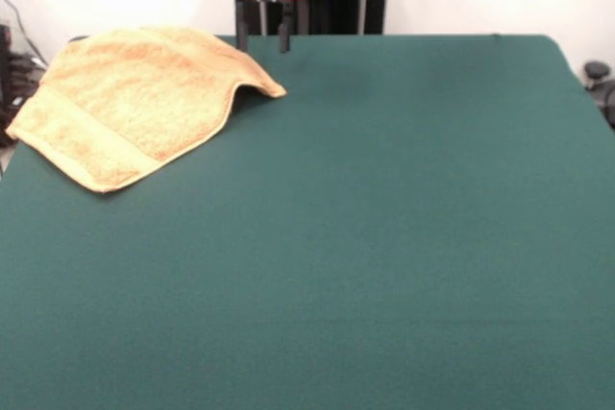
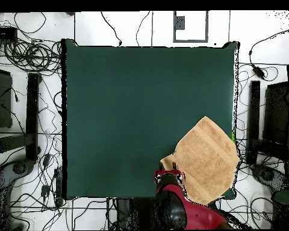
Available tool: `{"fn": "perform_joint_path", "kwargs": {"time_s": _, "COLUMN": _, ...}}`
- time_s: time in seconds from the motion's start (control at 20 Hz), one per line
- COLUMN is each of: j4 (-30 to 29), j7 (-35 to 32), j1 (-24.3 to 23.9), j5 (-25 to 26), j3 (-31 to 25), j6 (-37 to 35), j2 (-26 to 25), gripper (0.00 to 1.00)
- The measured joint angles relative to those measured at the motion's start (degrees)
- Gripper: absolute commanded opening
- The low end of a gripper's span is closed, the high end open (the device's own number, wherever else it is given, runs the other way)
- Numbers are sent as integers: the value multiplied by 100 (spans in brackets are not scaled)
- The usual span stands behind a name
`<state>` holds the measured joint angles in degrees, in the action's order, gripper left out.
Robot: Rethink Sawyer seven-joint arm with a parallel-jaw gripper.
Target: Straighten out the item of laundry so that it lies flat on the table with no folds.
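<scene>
We are sizing up the towel point(image 1: 135, 103) — it is lying at the table's point(image 1: 384, 237) corner beside the robot, one corner humped up. Our gripper point(image 1: 263, 40) is hovering just beside that hump, jaws parted and empty — next, pinching that corner and drawing it flat.

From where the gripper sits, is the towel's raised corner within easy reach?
Probably yes. The gripper hangs open just behind the towel at the table edge, with nothing between it and that corner.
</scene>
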<state>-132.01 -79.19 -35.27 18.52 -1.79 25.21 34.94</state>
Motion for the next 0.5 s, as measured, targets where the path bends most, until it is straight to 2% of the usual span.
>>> {"fn": "perform_joint_path", "kwargs": {"time_s": 0.5, "j4": 12, "j7": 0, "j1": 47, "j5": -1, "j3": -1, "j6": 6, "j2": -354, "gripper": 100}}
